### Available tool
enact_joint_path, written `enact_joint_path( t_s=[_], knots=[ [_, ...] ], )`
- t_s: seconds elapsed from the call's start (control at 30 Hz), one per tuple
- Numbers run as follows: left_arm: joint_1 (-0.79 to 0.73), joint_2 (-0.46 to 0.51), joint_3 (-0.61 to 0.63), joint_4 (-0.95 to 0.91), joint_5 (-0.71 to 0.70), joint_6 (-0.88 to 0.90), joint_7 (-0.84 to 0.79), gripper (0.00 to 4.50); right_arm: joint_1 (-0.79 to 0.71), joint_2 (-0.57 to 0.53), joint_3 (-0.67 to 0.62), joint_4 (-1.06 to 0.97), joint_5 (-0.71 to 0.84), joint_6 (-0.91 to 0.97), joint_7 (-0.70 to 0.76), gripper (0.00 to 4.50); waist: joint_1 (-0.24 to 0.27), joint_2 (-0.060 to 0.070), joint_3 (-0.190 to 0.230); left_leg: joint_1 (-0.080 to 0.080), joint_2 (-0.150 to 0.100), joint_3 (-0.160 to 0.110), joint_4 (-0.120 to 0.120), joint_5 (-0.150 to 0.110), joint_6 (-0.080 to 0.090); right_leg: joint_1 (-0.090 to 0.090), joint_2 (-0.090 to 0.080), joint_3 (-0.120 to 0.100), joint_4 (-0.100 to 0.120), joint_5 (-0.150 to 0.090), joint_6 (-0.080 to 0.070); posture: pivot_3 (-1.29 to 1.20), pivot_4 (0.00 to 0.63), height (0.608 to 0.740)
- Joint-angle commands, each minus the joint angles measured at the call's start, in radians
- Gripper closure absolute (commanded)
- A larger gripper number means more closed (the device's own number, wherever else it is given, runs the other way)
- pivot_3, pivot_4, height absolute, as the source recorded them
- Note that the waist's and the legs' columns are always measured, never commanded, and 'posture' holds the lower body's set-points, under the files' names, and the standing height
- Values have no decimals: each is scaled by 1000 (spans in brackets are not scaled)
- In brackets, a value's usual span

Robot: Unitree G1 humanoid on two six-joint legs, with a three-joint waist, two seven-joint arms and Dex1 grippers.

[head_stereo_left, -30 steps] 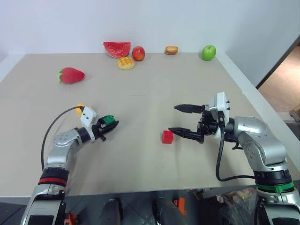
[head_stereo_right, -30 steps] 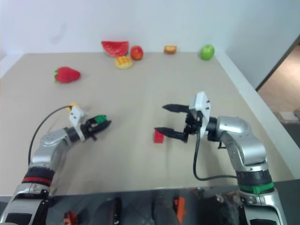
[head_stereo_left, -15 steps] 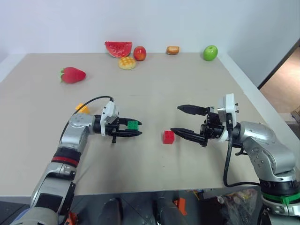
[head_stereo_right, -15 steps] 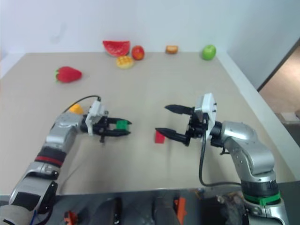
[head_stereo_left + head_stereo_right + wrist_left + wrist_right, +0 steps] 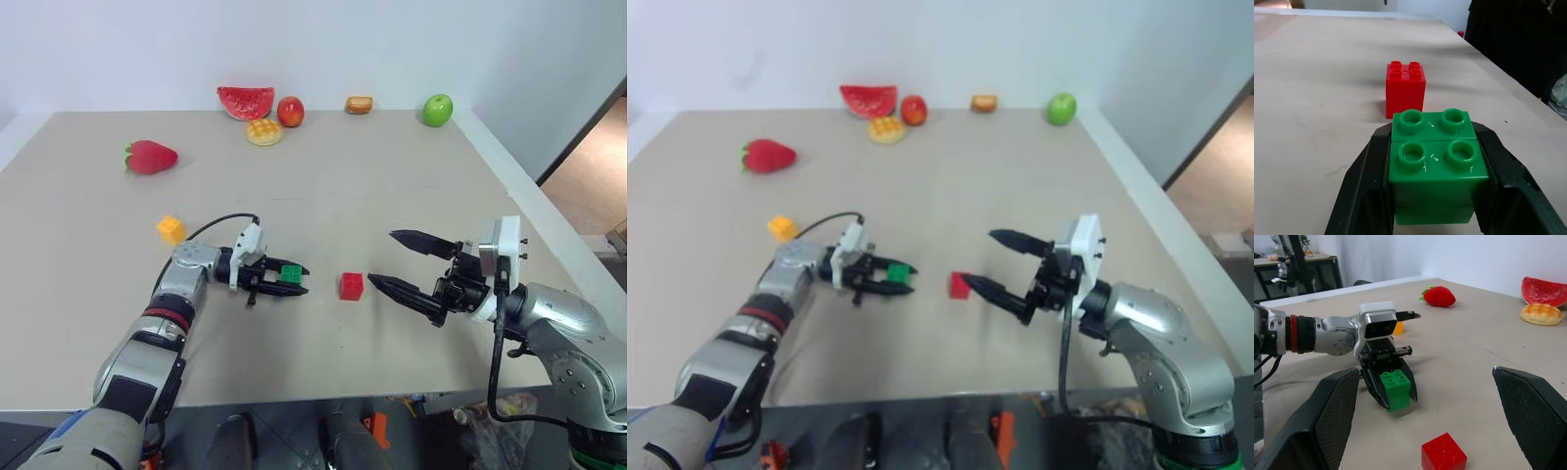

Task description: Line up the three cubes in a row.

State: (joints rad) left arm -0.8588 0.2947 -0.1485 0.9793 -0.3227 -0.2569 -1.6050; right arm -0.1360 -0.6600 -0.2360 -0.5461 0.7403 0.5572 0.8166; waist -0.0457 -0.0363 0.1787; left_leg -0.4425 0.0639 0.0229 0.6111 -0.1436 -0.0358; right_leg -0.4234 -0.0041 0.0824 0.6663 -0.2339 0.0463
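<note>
Left pincer point(image 5: 294, 279), pointing level, clamps green cube point(image 5: 290, 274).

Bright, even light, soft shadows, glare-free pictures, sharp except the right eye's blurred one.

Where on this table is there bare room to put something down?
Bare stretches: the table between the far fruit row and the grippers, and the near edge. Crowded: the middle, where the left gripper holds the green cube beside the red cube, facing the open right gripper.

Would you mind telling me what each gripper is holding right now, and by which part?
The left gripper pinches the green cube by its two opposite side faces, studs up. The right gripper is open and holds nothing.
</note>
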Motion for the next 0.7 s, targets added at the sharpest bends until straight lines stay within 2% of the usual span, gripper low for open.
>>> enact_joint_path(
  t_s=[0.03,0.7],
  knots=[
    [-19,-9,31,-4,7,-22,-9,3122,-11,-14,-14,-30,11,-11,-9,0,0,0,0,0,0,0,0,0,0,0,0,0,0,0,0,0,150,740],
    [-8,-41,56,52,129,-139,100,3122,-70,-6,33,21,-3,-33,1,0,1,0,0,0,0,0,0,0,0,0,0,0,0,0,0,0,150,740]
  ],
)
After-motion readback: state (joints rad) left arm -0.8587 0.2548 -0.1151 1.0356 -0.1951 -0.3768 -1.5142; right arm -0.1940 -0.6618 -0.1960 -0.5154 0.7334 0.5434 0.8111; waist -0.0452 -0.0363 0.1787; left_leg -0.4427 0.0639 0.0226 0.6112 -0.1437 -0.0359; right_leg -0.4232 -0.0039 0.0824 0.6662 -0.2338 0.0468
